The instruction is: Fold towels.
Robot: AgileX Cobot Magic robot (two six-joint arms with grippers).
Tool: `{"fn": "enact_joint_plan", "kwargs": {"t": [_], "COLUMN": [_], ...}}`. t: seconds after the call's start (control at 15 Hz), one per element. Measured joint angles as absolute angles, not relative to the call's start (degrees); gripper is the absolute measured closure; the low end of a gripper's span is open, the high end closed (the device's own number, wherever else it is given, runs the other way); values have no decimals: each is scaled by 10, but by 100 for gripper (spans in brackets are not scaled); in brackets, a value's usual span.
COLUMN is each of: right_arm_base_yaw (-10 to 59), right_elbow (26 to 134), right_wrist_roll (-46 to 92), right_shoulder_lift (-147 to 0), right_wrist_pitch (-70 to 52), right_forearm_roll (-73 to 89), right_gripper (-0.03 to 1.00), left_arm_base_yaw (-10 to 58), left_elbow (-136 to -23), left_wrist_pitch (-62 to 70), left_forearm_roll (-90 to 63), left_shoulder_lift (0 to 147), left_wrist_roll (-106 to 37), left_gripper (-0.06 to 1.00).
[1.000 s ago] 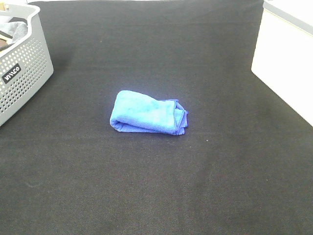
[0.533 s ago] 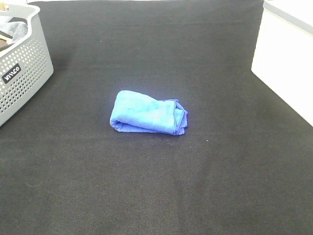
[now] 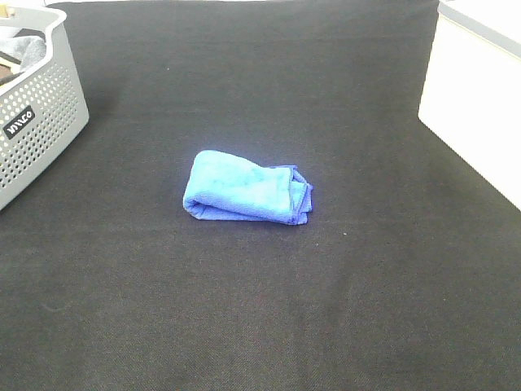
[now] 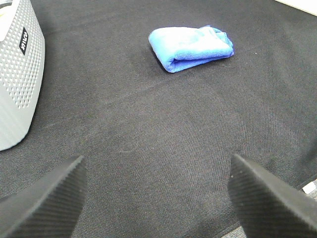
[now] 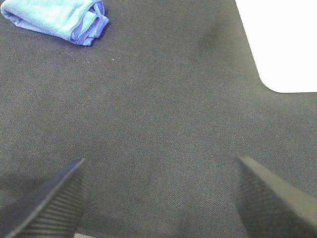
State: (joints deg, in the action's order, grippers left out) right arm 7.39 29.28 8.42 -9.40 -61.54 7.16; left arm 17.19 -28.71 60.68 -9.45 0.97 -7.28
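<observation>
Towel [image 3: 244, 187]: one (folded), on black cloth [image 3: 260, 309]; basket [image 3: 37, 122]: one.

Black cloth tabletop [image 3: 366, 309] (evenly lit)

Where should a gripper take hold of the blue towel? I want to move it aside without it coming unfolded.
Probably across the blue towel at its rounded closed fold, the end toward the grey basket, coming straight down. The other end shows loose stacked edges that would likely splay. The left gripper is open and on that side.
</observation>
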Motion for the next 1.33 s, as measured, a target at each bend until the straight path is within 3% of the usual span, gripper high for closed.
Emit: {"fn": "enact_joint_plan", "kwargs": {"t": [0.2,0.6,1.33], "right_arm_base_yaw": [74,-5,-18], "right_elbow": [293,293,293], "right_wrist_roll": [84,84,84], "right_shoulder_lift": [-94,-56,2], "right_wrist_pitch": [-615,-614,-614], "right_forearm_roll": [71,77,79], "right_gripper": [21,21,21], "left_arm_base_yaw": [166,21,15], "left_elbow": [-287,-287,-287], "left_wrist_pitch": [607,607,607], "left_forearm_roll": [-95,-95,-95], "left_shoulder_lift": [10,-3,-3], "left_wrist_roll": [-73,-73,-73], "left_gripper": [19,19,19]}}
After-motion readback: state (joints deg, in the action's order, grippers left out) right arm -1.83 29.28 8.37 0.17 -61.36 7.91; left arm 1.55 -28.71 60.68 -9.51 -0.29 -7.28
